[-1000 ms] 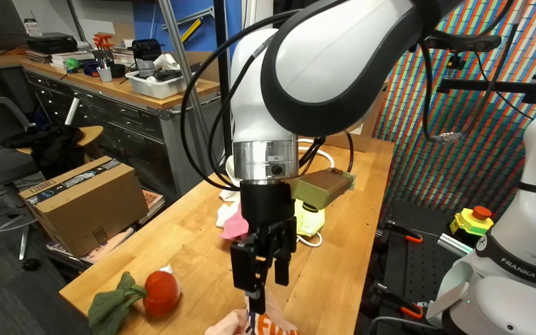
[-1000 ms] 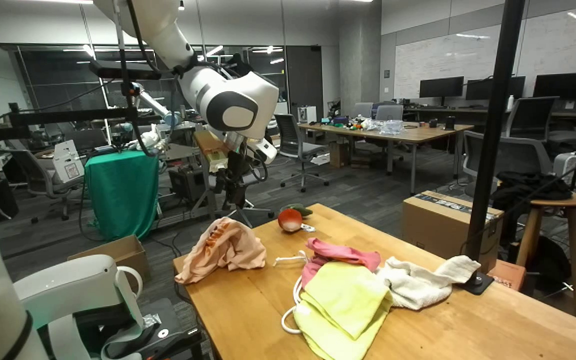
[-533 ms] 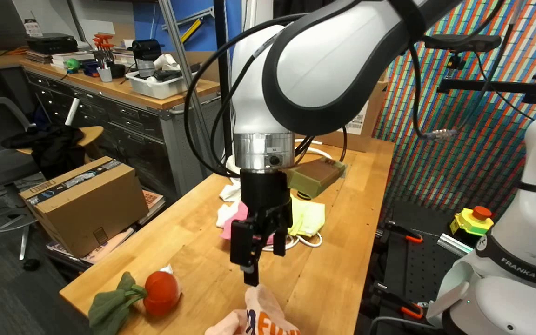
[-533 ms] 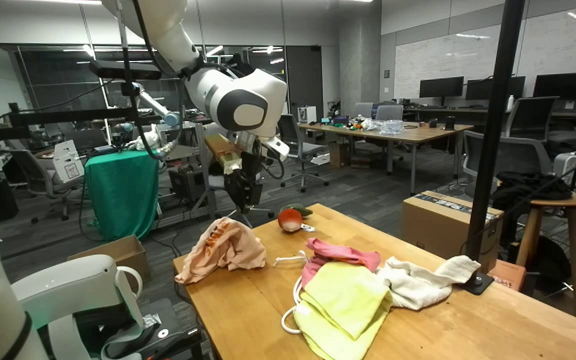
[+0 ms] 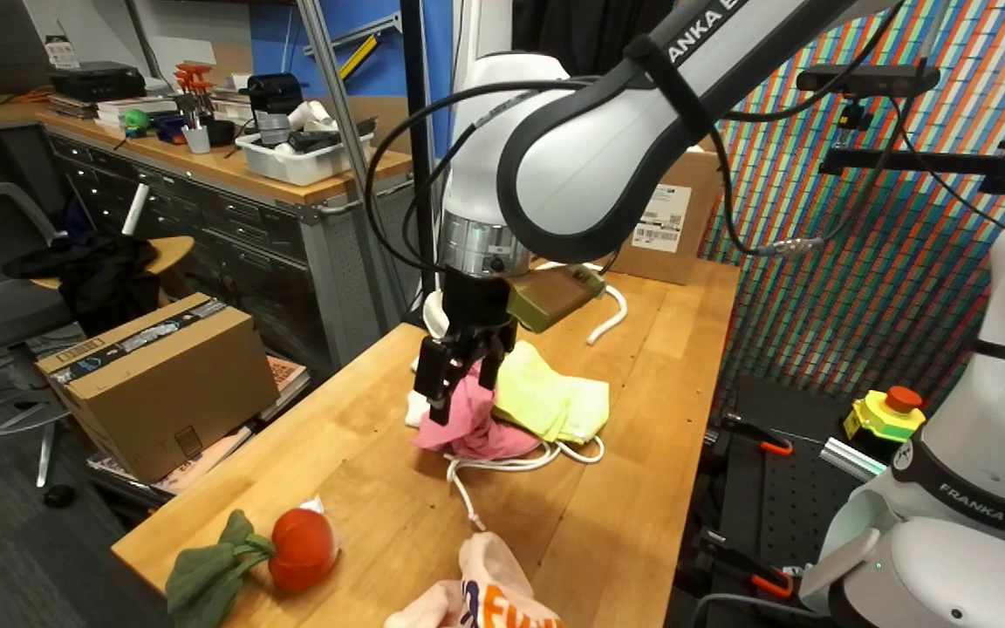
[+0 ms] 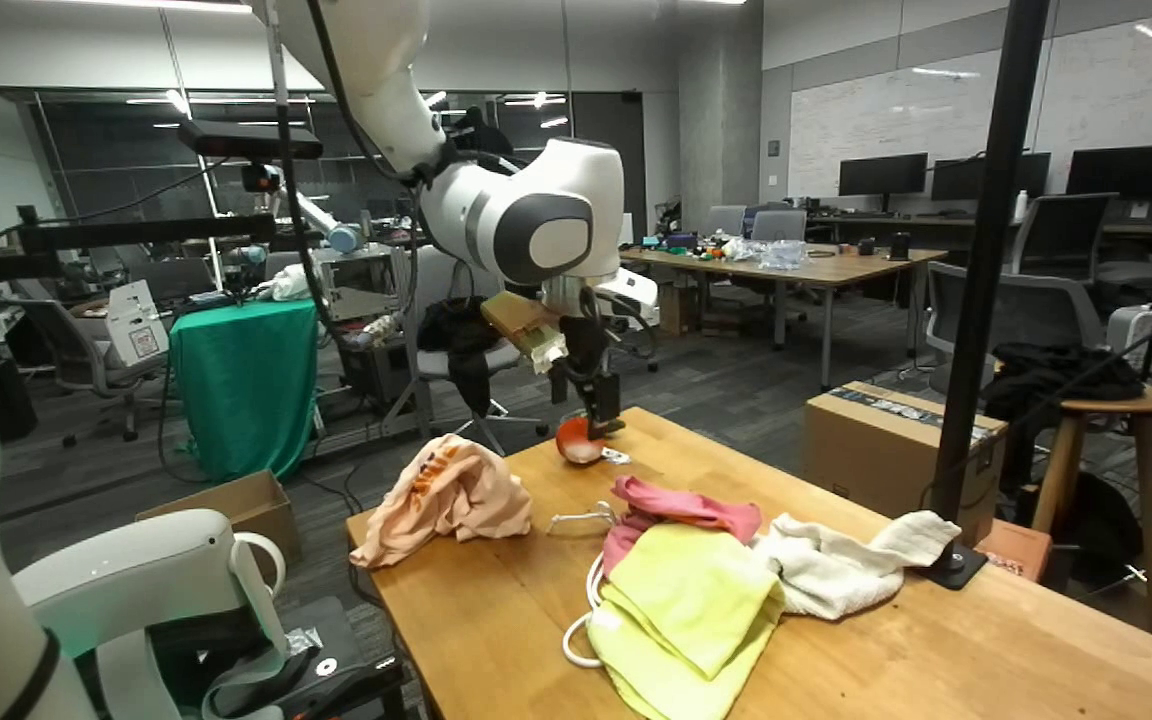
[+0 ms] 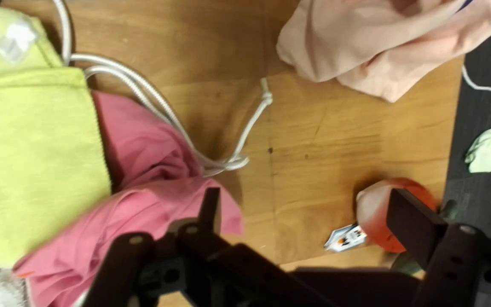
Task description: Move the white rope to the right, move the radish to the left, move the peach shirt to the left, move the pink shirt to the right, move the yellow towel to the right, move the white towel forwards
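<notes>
Nearest in an exterior view, a crumpled pale peach cloth garment (image 5: 502, 577), printed with lettering, lies on the light wooden table (image 5: 633, 515). To its left sits a round red toy radish (image 5: 304, 551), its floppy dark green leaves spread outward. A thin white cord (image 7: 211, 164) ends in a knot just beside the peach garment and runs back along a crumpled rose-pink cloth garment (image 5: 476, 432). Above the table hangs the black two-fingered gripper (image 5: 465, 391); the wrist view shows its jaws standing wide apart, holding nothing. A folded yellow-green cloth towel (image 5: 564, 406) touches the pink garment, and in an exterior view a soft white cloth towel (image 6: 836, 570) lies against both. Farther back on the table, a thick plain white rope (image 5: 621, 307) curves near a tan cardboard box (image 5: 668, 231); the white arm (image 5: 568, 166) hides part of the rope, so I cannot tell whether it touches the box.
</notes>
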You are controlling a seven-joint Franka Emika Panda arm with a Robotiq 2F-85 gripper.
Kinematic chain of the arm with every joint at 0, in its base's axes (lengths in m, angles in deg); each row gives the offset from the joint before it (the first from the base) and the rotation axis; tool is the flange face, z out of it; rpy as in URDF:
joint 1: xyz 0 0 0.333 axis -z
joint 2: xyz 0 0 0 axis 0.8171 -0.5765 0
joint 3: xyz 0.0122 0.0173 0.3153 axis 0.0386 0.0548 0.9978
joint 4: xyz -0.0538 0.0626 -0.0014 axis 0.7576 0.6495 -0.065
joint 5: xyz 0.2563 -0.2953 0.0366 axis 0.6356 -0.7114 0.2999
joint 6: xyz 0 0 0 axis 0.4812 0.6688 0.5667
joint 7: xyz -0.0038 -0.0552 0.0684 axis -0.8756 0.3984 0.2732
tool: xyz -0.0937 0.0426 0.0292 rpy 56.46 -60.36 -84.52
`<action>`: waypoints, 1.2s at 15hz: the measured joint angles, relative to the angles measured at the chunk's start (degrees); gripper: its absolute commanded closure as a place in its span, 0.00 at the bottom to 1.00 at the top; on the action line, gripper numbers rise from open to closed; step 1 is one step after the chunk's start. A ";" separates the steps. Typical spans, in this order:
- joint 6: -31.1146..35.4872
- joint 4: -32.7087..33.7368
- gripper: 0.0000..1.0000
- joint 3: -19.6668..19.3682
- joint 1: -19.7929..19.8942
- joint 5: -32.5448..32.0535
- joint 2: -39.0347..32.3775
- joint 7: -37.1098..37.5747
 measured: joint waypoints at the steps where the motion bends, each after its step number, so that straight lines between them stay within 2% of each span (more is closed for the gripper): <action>1: 1.27 0.12 0.00 -0.83 0.36 -2.16 -0.83 1.13; 7: 4.26 3.35 0.00 -6.71 1.11 -14.20 -7.94 10.51; 12: 4.09 7.46 0.00 -8.15 1.05 -15.21 -12.76 13.55; 18: 2.91 9.50 0.00 -8.35 0.63 -15.21 -15.00 15.40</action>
